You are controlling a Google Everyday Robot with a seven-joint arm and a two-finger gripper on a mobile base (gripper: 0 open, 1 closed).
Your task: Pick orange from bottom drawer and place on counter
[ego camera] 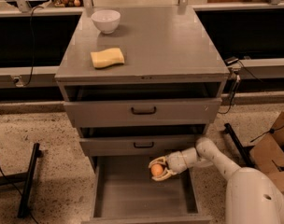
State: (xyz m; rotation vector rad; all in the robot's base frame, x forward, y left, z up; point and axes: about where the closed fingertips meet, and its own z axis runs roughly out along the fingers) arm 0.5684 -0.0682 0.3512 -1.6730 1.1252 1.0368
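Speckled floor, grey cabinet, bottom drawer [128,192] open
The gripper [153,170] hangs above the drawer, jaws closed round the orange [157,170]; best lift straight up, clear the upper drawer fronts [179,112], then swing over the counter [170,41]

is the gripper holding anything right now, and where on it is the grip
The gripper holds the orange, with one finger curved around each opposite side of the fruit, over the open bottom drawer.

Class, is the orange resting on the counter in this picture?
No, the orange is gripped by the claw over the open bottom drawer, well below the counter.
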